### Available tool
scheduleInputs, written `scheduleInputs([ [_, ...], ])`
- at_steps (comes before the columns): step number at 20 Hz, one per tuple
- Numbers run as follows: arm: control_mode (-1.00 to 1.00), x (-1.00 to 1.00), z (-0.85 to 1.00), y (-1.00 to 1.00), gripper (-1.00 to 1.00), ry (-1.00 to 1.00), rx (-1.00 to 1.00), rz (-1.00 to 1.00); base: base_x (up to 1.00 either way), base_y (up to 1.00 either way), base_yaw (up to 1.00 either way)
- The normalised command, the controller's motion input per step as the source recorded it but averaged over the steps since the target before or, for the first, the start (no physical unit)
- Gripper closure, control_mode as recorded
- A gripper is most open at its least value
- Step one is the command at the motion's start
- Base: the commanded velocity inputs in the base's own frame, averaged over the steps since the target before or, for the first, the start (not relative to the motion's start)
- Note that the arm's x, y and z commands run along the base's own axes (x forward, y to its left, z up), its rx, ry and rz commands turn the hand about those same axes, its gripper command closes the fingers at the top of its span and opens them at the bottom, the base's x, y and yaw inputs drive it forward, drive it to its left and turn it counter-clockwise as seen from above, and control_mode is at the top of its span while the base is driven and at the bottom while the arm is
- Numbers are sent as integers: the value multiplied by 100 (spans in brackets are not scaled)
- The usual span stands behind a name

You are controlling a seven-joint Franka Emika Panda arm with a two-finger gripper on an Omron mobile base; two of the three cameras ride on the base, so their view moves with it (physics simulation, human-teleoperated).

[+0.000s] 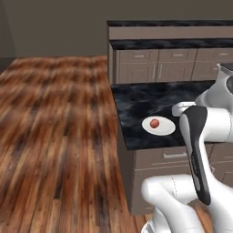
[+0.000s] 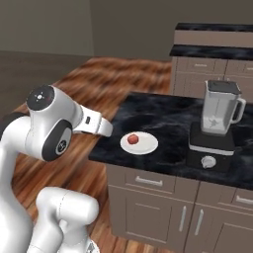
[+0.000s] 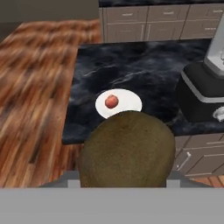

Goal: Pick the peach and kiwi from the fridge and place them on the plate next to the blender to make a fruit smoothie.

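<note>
The brown fuzzy kiwi looms at the bottom of the hand view, with my gripper shut on it and its fingertips hidden behind the fruit. Beyond it, the small white plate lies on the black marble counter, and the reddish peach rests on the plate. The plate sits near the counter's front edge, left of the blender. I hold the kiwi in front of the counter and higher than it, short of the plate. The fridge is out of view.
The blender's black base stands to the right of the plate. Brown-fronted drawers and doors run under the counter, and more cabinets line the back wall. Wooden floor lies to the left.
</note>
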Motion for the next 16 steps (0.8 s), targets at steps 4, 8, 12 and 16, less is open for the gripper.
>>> scheduleInputs([
  [4,100,0,0,0,100,0,0,0,60,0,0],
  [8,-100,22,-11,-1,100,13,0,0,21,0,0],
  [12,-100,61,-67,-32,100,50,0,0,0,0,0],
  [16,-100,72,-86,-57,100,47,3,0,0,0,0],
])
